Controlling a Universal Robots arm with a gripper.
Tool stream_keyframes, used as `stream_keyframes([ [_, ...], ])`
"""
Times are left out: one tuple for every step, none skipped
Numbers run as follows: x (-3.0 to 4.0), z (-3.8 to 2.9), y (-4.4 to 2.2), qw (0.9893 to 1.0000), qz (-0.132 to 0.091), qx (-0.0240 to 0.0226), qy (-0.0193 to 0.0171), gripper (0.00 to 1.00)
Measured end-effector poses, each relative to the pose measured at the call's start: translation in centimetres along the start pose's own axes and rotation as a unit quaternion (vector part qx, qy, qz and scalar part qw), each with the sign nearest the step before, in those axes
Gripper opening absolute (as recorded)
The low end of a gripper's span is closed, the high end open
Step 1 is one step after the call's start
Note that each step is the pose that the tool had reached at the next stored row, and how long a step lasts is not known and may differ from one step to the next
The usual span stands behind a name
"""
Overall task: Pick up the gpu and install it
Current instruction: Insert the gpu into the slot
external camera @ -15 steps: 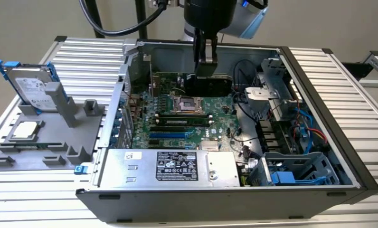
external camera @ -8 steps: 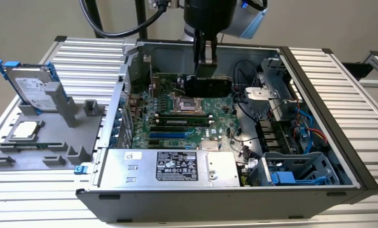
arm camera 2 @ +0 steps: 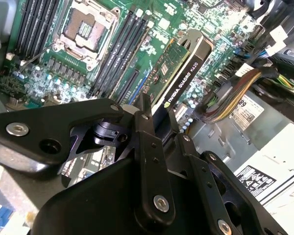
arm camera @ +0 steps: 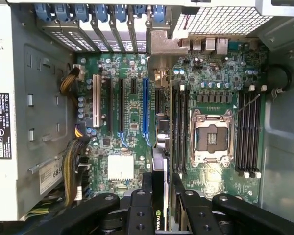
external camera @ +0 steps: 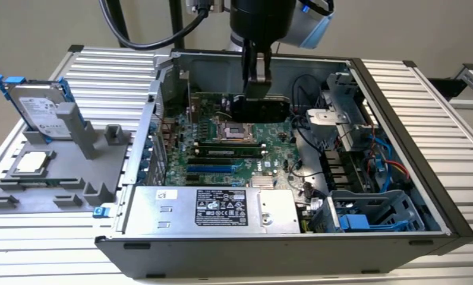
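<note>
Clearly the pick-up is done and the installing step is in hand: the claw (arm camera 2: 159, 117) is clamped on the gpu (arm camera 2: 181, 73), its jaws closed against the card's two faces, and in the exterior view it holds the card on edge above the motherboard (external camera: 220, 148) inside the open computer case (external camera: 260, 249). The card does not look seated in anything yet; it hangs over the board near the CPU socket (external camera: 230, 129), which lies at about seven o'clock from it in the exterior view. Seating it likely calls for lining the card's lower edge up with one of the long expansion slots (arm camera: 145, 107) and bringing its bracket end toward the rear openings of the case, then a straight, even press. The rows of memory slots (arm camera: 180, 127) beside the socket crowd that approach. A bundle of cables (arm camera 2: 235, 93) runs near the card and could snag it. The power supply (external camera: 220, 208) sits at six o'clock from the card. Outside the case, at nine o'clock, a gray tray (external camera: 54, 172) on the table (external camera: 426, 101) holds a hard drive (external camera: 40, 110) standing upright, well apart from the work.
</note>
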State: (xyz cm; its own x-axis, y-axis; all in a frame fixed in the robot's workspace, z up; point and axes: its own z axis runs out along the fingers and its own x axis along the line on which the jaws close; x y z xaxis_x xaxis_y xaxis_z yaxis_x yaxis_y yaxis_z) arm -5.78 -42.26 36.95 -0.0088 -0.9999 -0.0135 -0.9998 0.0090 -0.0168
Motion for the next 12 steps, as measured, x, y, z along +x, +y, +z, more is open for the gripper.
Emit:
stream_keyframes([
  [0.00,0.02,0.00,1.0000,0.000,0.0000,0.0000,0.00],
  [0.00,0.04,0.00,1.0000,0.000,0.0000,0.0000,0.00],
  [0.00,0.06,0.00,1.0000,0.000,0.0000,0.0000,0.00],
  [0.00,0.07,0.00,1.0000,0.000,0.0000,0.0000,0.00],
  [0.00,0.09,0.00,1.0000,0.000,0.0000,0.0000,0.00],
  [0.00,0.11,0.00,1.0000,0.000,0.0000,0.0000,0.00],
  [0.00,0.13,0.00,1.0000,0.000,0.0000,0.0000,0.00],
  [0.00,0.15,0.00,1.0000,0.000,0.0000,-0.0001,0.00],
  [0.00,0.16,0.00,1.0000,0.000,0.0000,0.0000,0.00],
  [0.00,0.24,0.00,1.0000,0.000,0.0000,0.0005,0.00],
  [0.00,0.25,0.00,1.0000,0.000,0.0000,0.0007,0.00],
  [0.00,0.25,0.00,1.0000,0.000,0.0000,0.0007,0.00],
])
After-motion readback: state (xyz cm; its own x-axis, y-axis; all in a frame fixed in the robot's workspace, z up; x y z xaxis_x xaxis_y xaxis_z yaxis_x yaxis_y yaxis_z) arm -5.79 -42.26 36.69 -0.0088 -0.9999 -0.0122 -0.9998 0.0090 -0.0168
